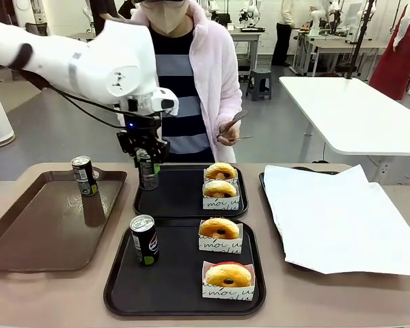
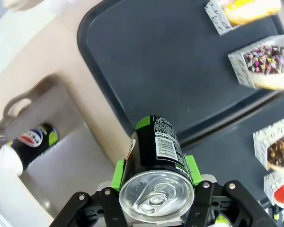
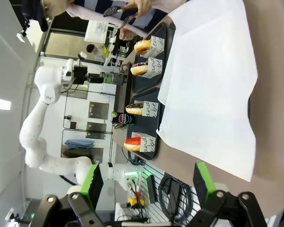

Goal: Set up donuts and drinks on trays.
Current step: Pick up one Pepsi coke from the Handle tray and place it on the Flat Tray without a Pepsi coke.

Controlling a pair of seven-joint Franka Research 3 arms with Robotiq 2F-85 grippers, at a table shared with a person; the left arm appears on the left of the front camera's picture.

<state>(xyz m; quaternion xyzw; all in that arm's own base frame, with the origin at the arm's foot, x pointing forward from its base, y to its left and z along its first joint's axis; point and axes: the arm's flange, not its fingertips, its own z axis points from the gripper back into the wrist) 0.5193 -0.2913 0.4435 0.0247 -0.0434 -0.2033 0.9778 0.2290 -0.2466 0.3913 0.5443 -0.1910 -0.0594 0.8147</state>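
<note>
My left gripper [image 1: 147, 158] is shut on a black soda can [image 1: 148, 171], held upright at the left edge of the far black tray [image 1: 181, 201]; whether the can touches the tray I cannot tell. In the left wrist view the can [image 2: 156, 161] sits between the green pads [image 2: 117, 174]. Two sleeved donuts [image 1: 221, 171] [image 1: 220, 189] lie on that tray's right side. The near black tray [image 1: 178, 290] holds a can [image 1: 144, 239] and two donuts [image 1: 219, 229] [image 1: 227, 275]. My right gripper [image 3: 149, 182] stands open with nothing in it, beside the white paper [image 3: 213, 80].
A brown tray [image 1: 27, 232] at the left carries another can [image 1: 85, 175]. A paper-lined tray [image 1: 342, 219] takes up the right side. The person stands at the far edge holding tongs [image 1: 234, 128] above the far tray.
</note>
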